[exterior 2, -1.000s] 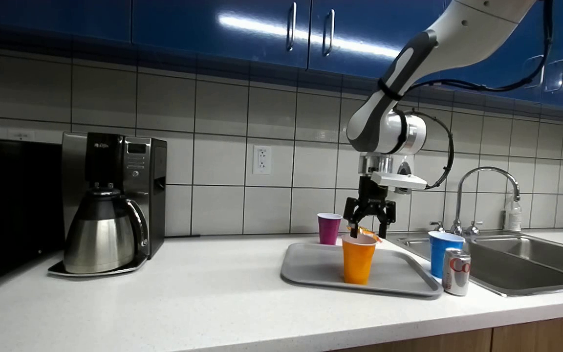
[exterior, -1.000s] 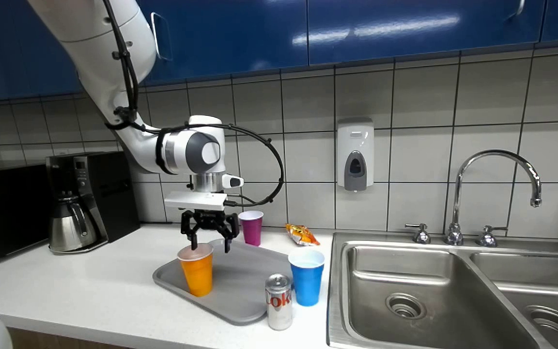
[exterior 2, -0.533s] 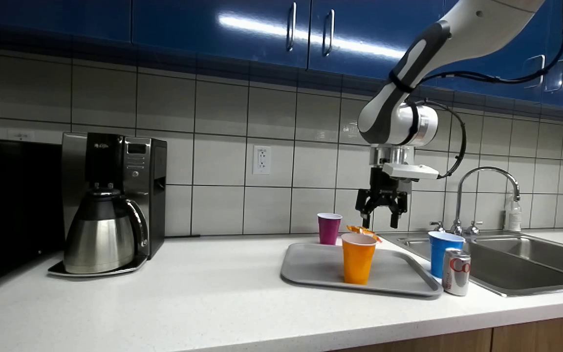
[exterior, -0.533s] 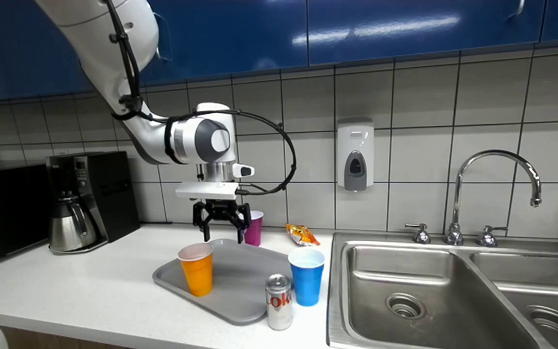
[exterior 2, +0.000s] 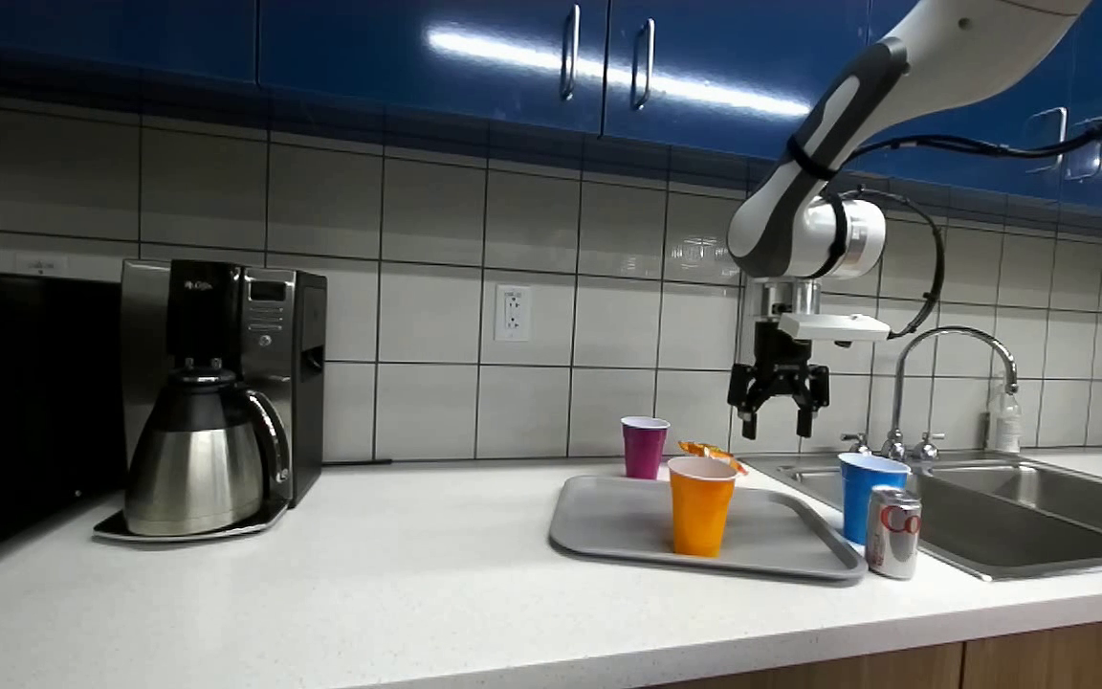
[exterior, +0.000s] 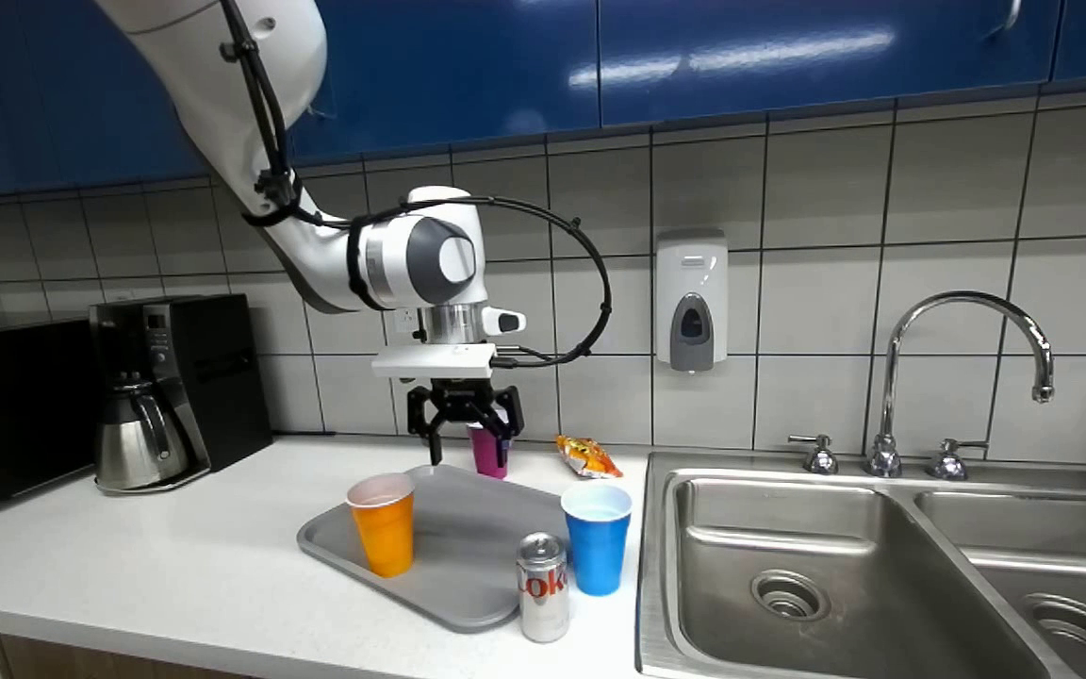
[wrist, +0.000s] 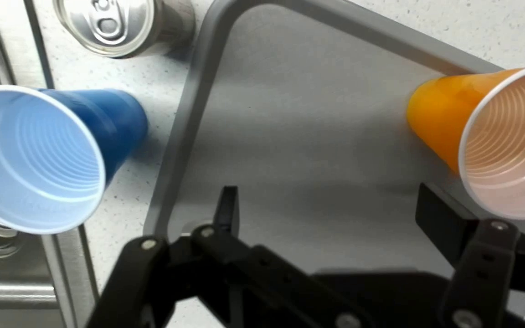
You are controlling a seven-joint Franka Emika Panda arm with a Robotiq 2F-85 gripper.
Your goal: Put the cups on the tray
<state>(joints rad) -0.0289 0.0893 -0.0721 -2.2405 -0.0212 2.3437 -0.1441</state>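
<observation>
Orange cup [exterior 2: 701,512] first: it stands straight up on the gray tray [exterior 2: 608,522], near the front rim. Your blue cup [exterior: 598,545] stands on the white counter [exterior 2: 417,593], in the thin strip between the tray and the sink [exterior: 660,566]. Your purple cup [exterior 2: 644,452] stands just behind the tray, close to the tile wall [exterior 2: 427,316]; you can't tell from here if it touches the rim.

The claw [exterior 2: 777,424] hangs in the air over the tray. Its fingers [wrist: 229,209] are spread wide, with just air between them.

You also have a little silver can [exterior 2: 893,536] next to the blue cup and close to a corner of the tray. In an exterior view it stands in front of part of the blue cup. A small orange bag [exterior: 588,456] lies by the wall, between the purple cup and the sink. Behind the sink a tall faucet [exterior: 962,297] bends up and over, and blue cabinets [exterior: 449,57] hang up high.

For room, you have a wide gray patch in the middle of the tray, under the claw. White counter spreads out from the tray to the coffee maker [exterior 2: 226,402]. The metal rim of the sink runs just beside the blue cup, and a band of counter lies between the tray and the counter's front edge.
</observation>
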